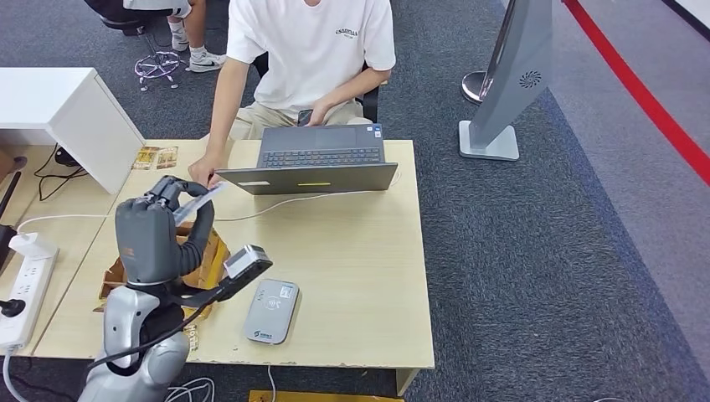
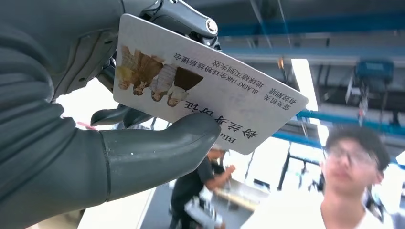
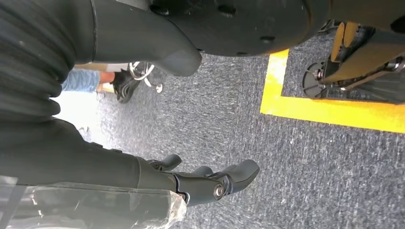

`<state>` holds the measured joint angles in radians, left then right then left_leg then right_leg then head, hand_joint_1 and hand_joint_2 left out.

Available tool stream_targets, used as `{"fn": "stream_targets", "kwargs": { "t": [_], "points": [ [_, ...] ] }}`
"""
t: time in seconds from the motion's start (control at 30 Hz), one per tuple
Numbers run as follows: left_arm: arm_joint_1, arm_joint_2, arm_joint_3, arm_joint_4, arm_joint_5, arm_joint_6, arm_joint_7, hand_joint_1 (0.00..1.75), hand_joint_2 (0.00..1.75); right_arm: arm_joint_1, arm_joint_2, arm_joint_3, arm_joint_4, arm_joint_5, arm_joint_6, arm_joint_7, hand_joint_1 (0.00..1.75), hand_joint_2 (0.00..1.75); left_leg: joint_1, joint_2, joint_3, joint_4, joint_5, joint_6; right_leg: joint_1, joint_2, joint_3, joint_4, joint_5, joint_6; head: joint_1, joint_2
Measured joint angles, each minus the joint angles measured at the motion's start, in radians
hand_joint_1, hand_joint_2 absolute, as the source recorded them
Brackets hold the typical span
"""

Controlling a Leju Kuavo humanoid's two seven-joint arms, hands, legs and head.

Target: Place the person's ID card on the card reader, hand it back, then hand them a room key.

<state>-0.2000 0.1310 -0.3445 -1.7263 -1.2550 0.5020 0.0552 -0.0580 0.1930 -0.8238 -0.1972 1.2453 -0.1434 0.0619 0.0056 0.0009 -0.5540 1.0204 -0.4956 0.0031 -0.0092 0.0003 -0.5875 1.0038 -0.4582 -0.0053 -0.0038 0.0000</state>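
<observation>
The ID card (image 2: 200,90) is pinched between the thumb and fingers of the left hand (image 1: 159,230), raised above the bench (image 1: 360,243) near the person's hand (image 1: 203,170). The card reader (image 1: 272,311) lies on the bench just beside the left arm. The right hand (image 3: 210,179) hangs over carpet, fingers loosely apart, holding nothing.

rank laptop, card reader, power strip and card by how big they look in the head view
1. laptop
2. power strip, partly cut off
3. card reader, close to the strip, so unsure
4. card, held in the left hand
</observation>
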Motion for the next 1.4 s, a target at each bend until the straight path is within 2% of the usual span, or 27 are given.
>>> {"fn": "stream_targets", "kwargs": {
  "t": [0.17, 0.3, 0.43, 0.57, 0.73, 0.87, 1.1, 1.4],
  "points": [
    [-0.172, 0.02, 0.091, 0.086, -0.07, -0.01, 0.036, 1.75, 1.75, -0.002, 0.0, 0.018, 0.0, 0.032, 0.026, -0.008, 0.0, 1.75, 0.0, 0.0, 0.0, 0.0, 0.002, -0.001, 0.0, 0.0, 0.0, 0.0, 0.002, -0.002, 0.0, 0.0],
    [-0.33, 0.038, 0.147, 0.262, -0.18, -0.059, 0.097, 1.75, 1.75, -0.004, 0.0, 0.029, 0.0, 0.046, 0.036, -0.01, 0.0, 1.75, 0.0, 0.0, 0.0, 0.0, 0.004, -0.001, 0.0, 0.001, -0.001, 0.0, 0.003, -0.002, 0.0, 0.0],
    [-0.459, 0.044, 0.164, 0.451, -0.234, -0.072, 0.132, 1.75, 1.75, -0.005, 0.0, 0.038, 0.0, 0.05, 0.042, -0.012, 0.0, 1.75, 0.001, 0.001, 0.0, 0.0, 0.004, -0.001, 0.001, 0.001, -0.001, 0.001, 0.004, -0.004, 0.0, 0.0],
    [-0.524, 0.036, 0.165, 0.556, -0.234, -0.078, 0.138, 1.75, 1.75, -0.006, 0.0, 0.043, 0.0, 0.045, 0.043, -0.013, 0.0, 1.75, 0.001, 0.001, -0.001, 0.0, 0.004, -0.001, 0.002, 0.001, -0.001, 0.0, 0.004, -0.004, 0.0, 0.0],
    [-0.544, 0.018, 0.165, 0.595, -0.223, -0.095, 0.14, 1.75, 1.75, -0.006, 0.0, 0.043, 0.0, 0.043, 0.041, -0.013, 0.0, 1.75, 0.001, 0.001, -0.001, 0.0, 0.004, -0.002, 0.002, 0.001, -0.002, 0.0, 0.004, -0.004, 0.0, 0.0],
    [-0.545, 0.004, 0.164, 0.598, -0.2, -0.117, 0.122, 0.0, 1.75, -0.006, 0.0, 0.043, 0.0, 0.041, 0.039, -0.012, 0.0, 1.75, 0.001, 0.001, -0.001, 0.0, 0.004, -0.002, 0.002, 0.001, -0.002, 0.0, 0.004, -0.004, 0.0, 0.0],
    [-0.527, -0.029, 0.151, 0.573, -0.169, -0.124, 0.094, 0.0, 1.75, -0.005, 0.0, 0.043, 0.0, 0.04, 0.029, -0.014, 0.0, 1.75, 0.002, 0.001, -0.001, 0.0, 0.004, -0.002, 0.002, 0.001, -0.002, 0.0, 0.004, -0.004, 0.0, 0.0],
    [-0.471, -0.066, 0.08, 0.438, -0.114, -0.135, 0.066, 0.0, 1.75, -0.005, 0.0, 0.042, 0.0, 0.024, 0.016, -0.009, 0.0, 1.75, 0.002, 0.001, -0.002, 0.0, 0.004, -0.002, 0.002, 0.001, -0.002, 0.0, 0.004, -0.004, 0.0, 0.0]
  ]
}}
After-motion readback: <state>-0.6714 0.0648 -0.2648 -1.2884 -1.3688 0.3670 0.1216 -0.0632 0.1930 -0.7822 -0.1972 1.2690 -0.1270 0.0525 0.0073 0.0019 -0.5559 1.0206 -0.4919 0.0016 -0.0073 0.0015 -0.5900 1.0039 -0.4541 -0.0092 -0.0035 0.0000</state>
